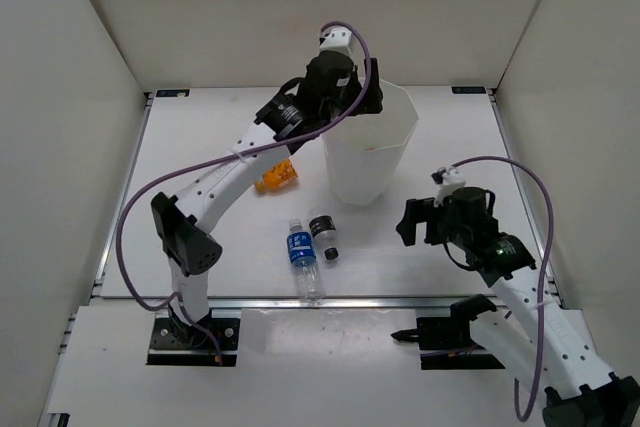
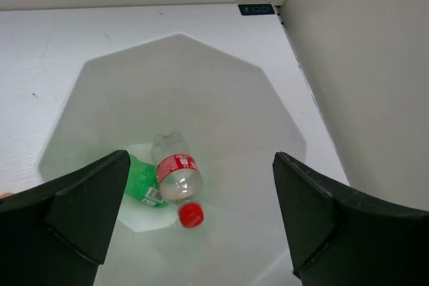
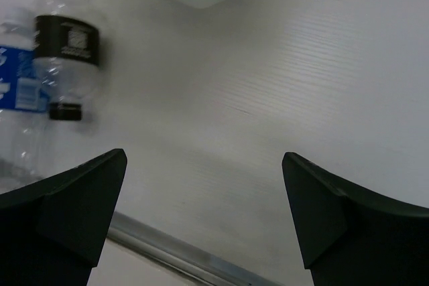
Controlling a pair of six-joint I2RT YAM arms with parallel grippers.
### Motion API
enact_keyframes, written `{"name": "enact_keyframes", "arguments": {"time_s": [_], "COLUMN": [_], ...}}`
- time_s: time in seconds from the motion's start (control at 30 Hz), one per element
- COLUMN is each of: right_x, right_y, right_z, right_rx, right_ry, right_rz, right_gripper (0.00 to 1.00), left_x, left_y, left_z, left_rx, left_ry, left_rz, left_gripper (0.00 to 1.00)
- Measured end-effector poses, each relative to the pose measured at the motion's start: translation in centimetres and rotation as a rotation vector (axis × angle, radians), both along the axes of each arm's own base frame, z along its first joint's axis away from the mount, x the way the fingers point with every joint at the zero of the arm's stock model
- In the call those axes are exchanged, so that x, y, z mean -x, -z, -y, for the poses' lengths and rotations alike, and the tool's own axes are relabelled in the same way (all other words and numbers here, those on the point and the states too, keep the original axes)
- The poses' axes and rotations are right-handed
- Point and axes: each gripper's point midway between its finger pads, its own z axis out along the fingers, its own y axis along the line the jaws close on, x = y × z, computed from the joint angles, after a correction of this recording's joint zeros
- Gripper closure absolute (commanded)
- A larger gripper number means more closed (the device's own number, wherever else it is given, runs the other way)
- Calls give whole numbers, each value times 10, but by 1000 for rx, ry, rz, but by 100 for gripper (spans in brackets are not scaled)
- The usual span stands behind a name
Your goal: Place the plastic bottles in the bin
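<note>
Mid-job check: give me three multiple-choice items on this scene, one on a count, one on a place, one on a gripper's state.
1. How many bottles lie on the table?
A. one
B. three
C. five

2. Where is the red-label bottle?
A. inside the bin
B. on the table
C. balanced on the bin's rim

3. The left gripper is:
A. shut on a bottle
B. shut, empty
C. open, empty

Key:
1 B: the orange bottle, blue-label bottle and black-label bottle show in the top view.
2 A: it lies on the bin's floor beside the green bottle.
3 C: its fingers stand wide apart over the bin with nothing between them.
</note>
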Motion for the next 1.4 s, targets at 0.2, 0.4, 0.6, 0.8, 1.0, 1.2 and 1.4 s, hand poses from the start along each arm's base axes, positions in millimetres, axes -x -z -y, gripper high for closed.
{"name": "enact_keyframes", "arguments": {"time_s": [0.2,0.4,0.6,0.8,1.0,1.2,1.4], "right_x": [28,26,-1,-25,-47,-58,-55], "right_y": [3,10,33,51,73,87,82], "right_z": [-82,-155,-186,-206,-214,-220,-212], "right_rx": [28,115,117,113,73,66,98], "right_ry": [-299,-444,-390,-332,-235,-171,-141], "right_rz": [21,-5,-7,35,36,34,29], "right_gripper": [0,4,9,24,38,55,73], "left_x": [60,119,206,236,256,263,263], "left_y": [-5,96,207,200,220,225,223], "left_z": [-59,-182,-271,-298,-293,-292,-290], "left_rx": [-55,-181,-272,-157,-134,-118,-90], "left_ry": [-11,-173,-290,-349,-321,-313,-313], "left_rz": [-13,-231,-530,-515,-588,-617,-610], "left_gripper": [1,1,1,1,1,1,1]}}
